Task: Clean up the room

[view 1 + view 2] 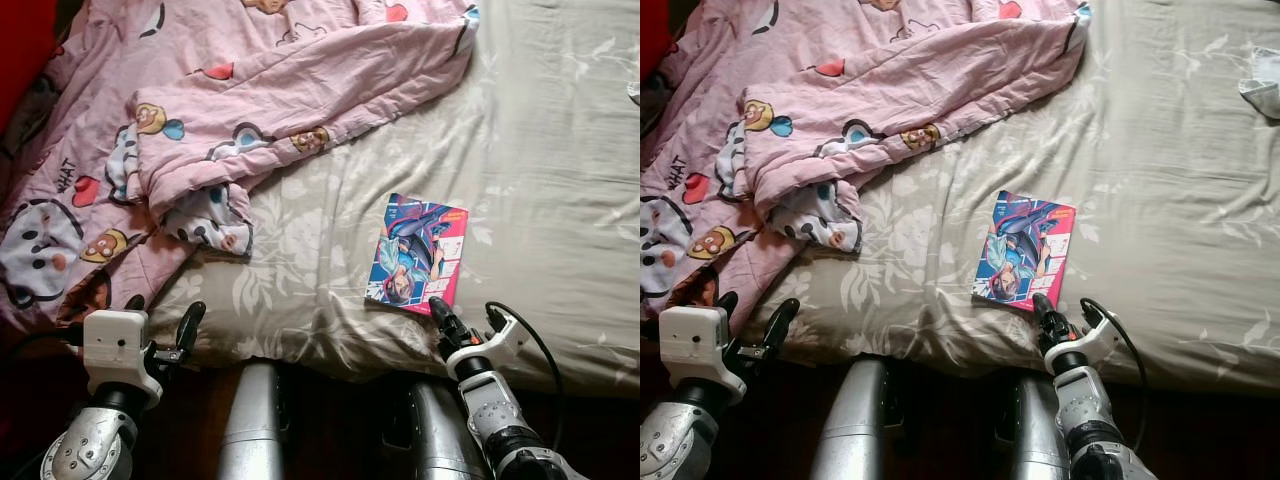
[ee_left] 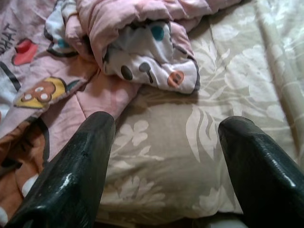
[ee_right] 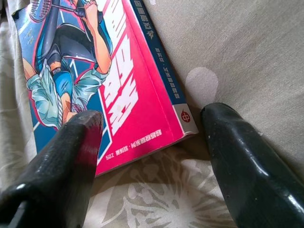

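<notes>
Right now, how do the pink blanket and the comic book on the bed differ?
The pink blanket is soft, crumpled and sprawls over the bed's left part; the comic book is stiff, flat and small. The blanket shows scattered cartoon prints on pale pink; the book has one vivid cover picture. Both rest on the beige floral sheet.

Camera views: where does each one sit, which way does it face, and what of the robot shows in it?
Left and right eye views: on the head, looking down at the bed; both arms and grippers show.
Left wrist view: on the left arm, looking past the open left gripper at the pink quilt.
Right wrist view: on the right arm, looking past the open right gripper at the comic book.
Shared: head and right wrist views both show the book.
</notes>
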Robot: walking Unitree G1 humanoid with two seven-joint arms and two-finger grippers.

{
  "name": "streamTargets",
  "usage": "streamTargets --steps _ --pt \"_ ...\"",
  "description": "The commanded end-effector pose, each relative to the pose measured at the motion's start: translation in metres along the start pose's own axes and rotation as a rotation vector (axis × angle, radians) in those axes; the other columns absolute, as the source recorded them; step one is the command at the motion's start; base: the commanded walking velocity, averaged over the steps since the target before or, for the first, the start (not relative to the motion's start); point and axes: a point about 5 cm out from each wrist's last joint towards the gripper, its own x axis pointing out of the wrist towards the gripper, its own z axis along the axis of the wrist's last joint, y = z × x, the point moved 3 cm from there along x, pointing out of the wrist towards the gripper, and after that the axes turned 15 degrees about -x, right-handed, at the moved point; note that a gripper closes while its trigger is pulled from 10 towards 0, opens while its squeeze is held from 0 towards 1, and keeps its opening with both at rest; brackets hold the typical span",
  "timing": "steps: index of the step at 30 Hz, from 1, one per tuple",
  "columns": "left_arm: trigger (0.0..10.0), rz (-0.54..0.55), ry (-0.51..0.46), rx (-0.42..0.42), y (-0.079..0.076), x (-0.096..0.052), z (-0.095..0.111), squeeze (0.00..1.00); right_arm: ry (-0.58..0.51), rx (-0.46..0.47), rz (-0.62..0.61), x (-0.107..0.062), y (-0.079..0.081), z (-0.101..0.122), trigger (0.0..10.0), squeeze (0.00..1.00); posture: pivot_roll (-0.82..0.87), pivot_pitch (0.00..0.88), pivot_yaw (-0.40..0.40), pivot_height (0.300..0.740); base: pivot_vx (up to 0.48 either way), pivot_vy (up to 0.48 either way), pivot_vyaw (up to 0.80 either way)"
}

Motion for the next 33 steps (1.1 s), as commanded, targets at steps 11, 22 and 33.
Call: streamTargets --steps 11,22,33 --pt "10.0 0.020 0.042 0.012 0.0051 -0.0083 -0.0059 0.00 0.152 0.119 0.042 -0.0144 0.0084 -0.0489 0.0 0.00 0.31 0.553 0.088 0.632 0.000 0.000 0.00" --pt "10.0 0.024 0.043 0.016 0.0053 -0.0096 -0.0066 0.00 0.147 0.112 0.042 -0.0146 0.0067 -0.0469 0.0 0.00 0.31 0.554 0.086 0.632 0.000 0.000 0.00" --pt "10.0 0.027 0.045 0.018 0.0070 -0.0098 -0.0076 0.00 0.141 0.117 0.045 -0.0144 0.0070 -0.0461 0.0 0.00 0.31 0.550 0.085 0.632 0.000 0.000 0.00"
